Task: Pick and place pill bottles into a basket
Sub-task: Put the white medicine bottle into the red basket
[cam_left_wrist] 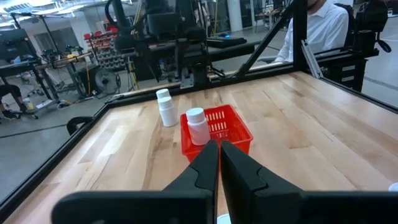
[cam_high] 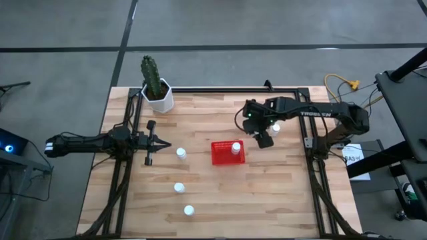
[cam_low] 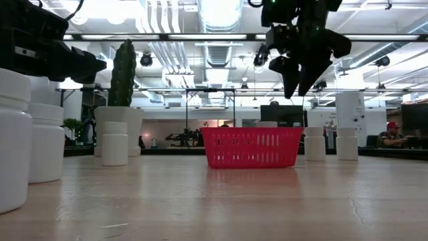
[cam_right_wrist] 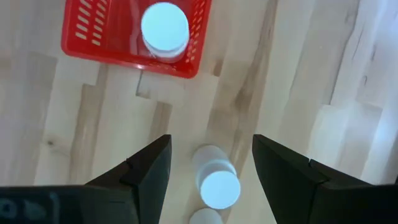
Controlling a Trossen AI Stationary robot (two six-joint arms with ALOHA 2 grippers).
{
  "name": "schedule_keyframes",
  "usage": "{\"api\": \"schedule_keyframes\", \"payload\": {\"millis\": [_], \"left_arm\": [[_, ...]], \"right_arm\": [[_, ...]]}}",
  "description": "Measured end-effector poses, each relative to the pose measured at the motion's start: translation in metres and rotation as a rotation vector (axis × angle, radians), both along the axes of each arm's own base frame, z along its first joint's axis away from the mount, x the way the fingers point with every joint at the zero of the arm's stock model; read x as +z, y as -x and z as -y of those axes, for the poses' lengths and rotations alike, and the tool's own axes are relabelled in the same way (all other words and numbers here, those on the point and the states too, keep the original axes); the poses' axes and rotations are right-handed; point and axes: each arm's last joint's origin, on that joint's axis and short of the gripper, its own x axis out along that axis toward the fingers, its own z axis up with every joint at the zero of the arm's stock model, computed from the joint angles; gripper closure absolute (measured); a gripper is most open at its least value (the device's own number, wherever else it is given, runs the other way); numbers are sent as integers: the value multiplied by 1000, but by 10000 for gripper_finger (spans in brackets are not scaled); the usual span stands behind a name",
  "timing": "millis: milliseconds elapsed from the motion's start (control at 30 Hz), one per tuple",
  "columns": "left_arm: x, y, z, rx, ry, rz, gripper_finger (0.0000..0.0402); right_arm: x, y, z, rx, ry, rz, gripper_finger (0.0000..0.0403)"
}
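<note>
Hovering half open and empty, right gripper [cam_right_wrist: 211, 163] points down over a pill bottle [cam_right_wrist: 214, 179] standing on the table [cam_high: 280, 193], at about 2 o'clock from the basket [cam_high: 224, 155], one bottle [cam_high: 235, 147] inside. Left gripper [cam_high: 163, 145] shut, idle at 9 o'clock.

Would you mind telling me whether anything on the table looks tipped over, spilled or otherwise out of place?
Nothing stands out. The pill bottles on the table all stand upright with caps on, one more sits upright inside the basket, and the cactus pot is upright in its corner. No spill or damage shows.
</note>
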Motion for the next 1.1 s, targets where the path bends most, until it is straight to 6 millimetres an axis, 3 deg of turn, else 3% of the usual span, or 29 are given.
{"api": "schedule_keyframes", "payload": {"millis": [667, 1100], "left_arm": [[0, 0, 0, 0, 0, 0, 402], [0, 0, 0, 1, 0, 0, 402]], "right_arm": [[-35, 19, 23, -59, -17, -82, 188], [-38, 20, 28, -73, -15, -74, 188]]}}
